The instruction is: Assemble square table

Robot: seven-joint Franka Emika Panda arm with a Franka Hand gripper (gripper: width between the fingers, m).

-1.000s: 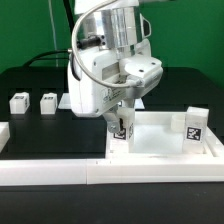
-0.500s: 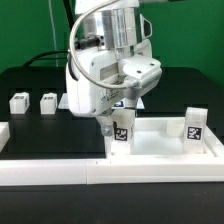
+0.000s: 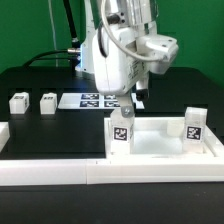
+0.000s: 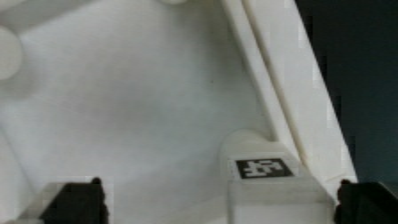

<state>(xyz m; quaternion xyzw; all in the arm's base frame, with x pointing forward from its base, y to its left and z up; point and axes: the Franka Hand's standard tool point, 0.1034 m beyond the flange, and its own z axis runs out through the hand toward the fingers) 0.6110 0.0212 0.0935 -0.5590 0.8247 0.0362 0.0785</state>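
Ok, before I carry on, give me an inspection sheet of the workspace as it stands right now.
Surface: black table, edged by long white border rails; flat white marker board lies at the back.
Job's things: large white plastic square tray-like top; tagged white leg block upright at its corner on the exterior view's left; second leg block upright on the right; two loose leg blocks lie apart on the table.
Clutter: nothing seen.
Gripper: two-finger gripper open, holding nothing, above the left leg.
Cables: black cables behind the arm.
Surroundings: green backdrop.
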